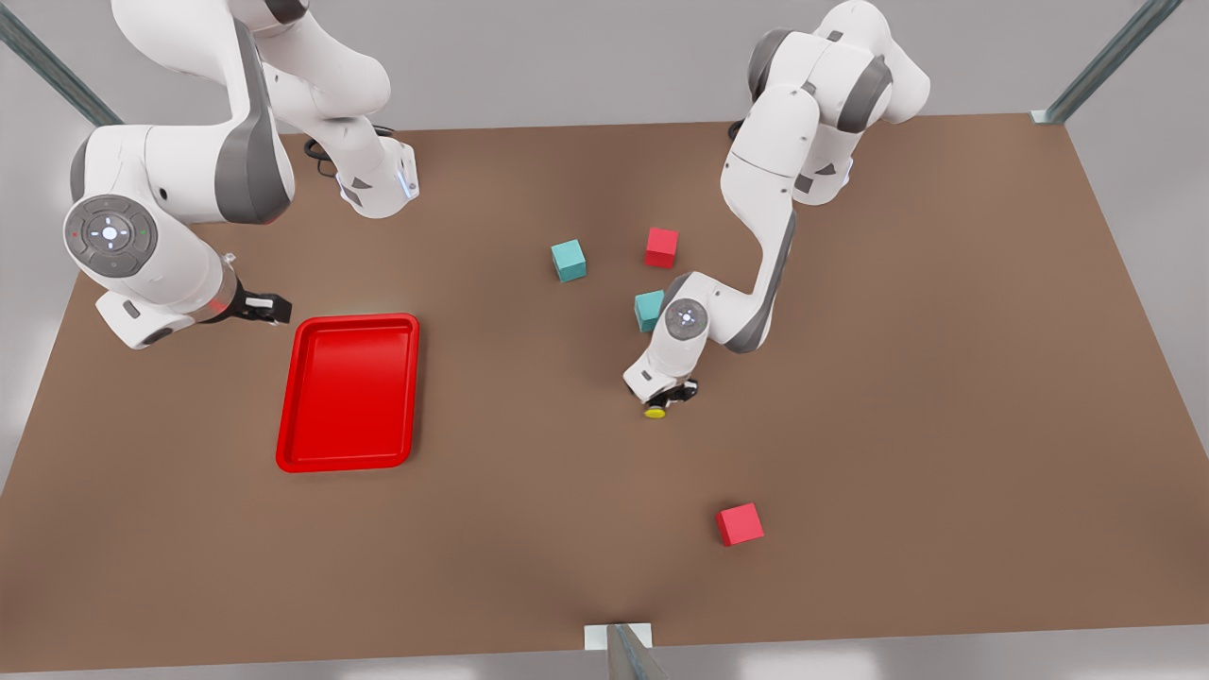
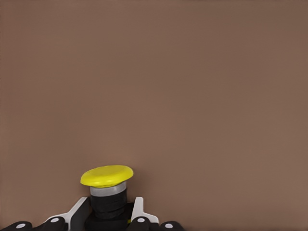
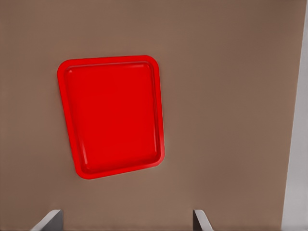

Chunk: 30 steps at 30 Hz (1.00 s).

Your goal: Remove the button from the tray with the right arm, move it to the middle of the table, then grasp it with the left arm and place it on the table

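The button [image 1: 655,412], a dark body under a round yellow cap, sits in my left gripper [image 1: 672,395] near the middle of the table [image 1: 529,529], low over the brown surface. In the left wrist view the fingers [image 2: 138,210] are shut on the button's [image 2: 107,176] black body, cap pointing away from the wrist. Whether it touches the table is unclear. The red tray [image 1: 349,392] lies empty on the front view's left. My right gripper [image 1: 267,307] hangs open just beyond the tray's far left corner. From the right wrist, the tray [image 3: 113,115] lies ahead of the spread fingertips [image 3: 50,220].
Two teal cubes [image 1: 569,260] [image 1: 648,310] and a red cube [image 1: 661,246] stand just behind the left arm's wrist. Another red cube [image 1: 740,524] lies nearer the front edge. Metal frame posts mark the table corners and the front edge middle [image 1: 619,642].
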Tool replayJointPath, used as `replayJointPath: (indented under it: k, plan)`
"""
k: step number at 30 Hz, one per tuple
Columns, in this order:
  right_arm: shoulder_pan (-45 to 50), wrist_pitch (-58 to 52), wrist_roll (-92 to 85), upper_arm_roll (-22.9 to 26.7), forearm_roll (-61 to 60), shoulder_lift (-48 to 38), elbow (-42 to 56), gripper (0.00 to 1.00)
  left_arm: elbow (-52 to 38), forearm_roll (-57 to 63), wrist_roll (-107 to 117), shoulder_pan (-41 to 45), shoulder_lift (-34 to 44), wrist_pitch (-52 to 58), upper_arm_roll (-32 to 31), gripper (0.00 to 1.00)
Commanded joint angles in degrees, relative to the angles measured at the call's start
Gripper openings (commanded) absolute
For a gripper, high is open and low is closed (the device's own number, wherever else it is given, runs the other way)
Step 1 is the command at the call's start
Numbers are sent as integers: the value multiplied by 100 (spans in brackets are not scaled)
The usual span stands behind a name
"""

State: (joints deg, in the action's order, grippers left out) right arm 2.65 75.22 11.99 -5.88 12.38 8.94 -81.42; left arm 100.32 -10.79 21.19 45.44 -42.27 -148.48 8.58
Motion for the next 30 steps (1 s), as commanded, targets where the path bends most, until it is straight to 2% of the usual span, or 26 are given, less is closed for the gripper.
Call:
replayJointPath:
  k: [1, 9, 15, 19, 21, 23, 24, 28, 30]
  plan:
    - [7, -51, -241, -1, 10, -6, 3, 100, -4, 6, 0, 0, 0, 74, 4, 56]
    - [-1, -122, -232, -1, 27, 3, -6, 100, -13, 6, 0, 18, -1, 91, 4, 55]
    - [-1, -166, -223, -1, 27, 64, -6, 100, -57, 15, 8, 27, 8, 135, 83, 49]
    - [-19, -174, -232, -1, 27, 73, -6, 100, -285, 15, 17, 35, 78, 653, 223, 49]
    - [-19, -192, -232, -1, 27, 73, -6, 100, -636, -2, 70, 62, 105, 1400, 373, 49]
    - [-19, -262, -232, -1, 36, 73, -6, 100, -1392, 146, 1966, 53, 87, 2534, 592, 49]
    - [-28, -280, -232, -1, 27, 73, -15, 100, -1472, 454, 3644, 71, 96, 2552, 601, 49]
    - [-19, -297, -232, -1, 27, 73, -15, 100, -1858, 3002, 11089, 150, 79, 3562, 672, 49]
    - [-10, -297, -232, -1, 10, 73, -15, 100, -1893, 4321, 13234, 141, 35, 4871, 680, 49]
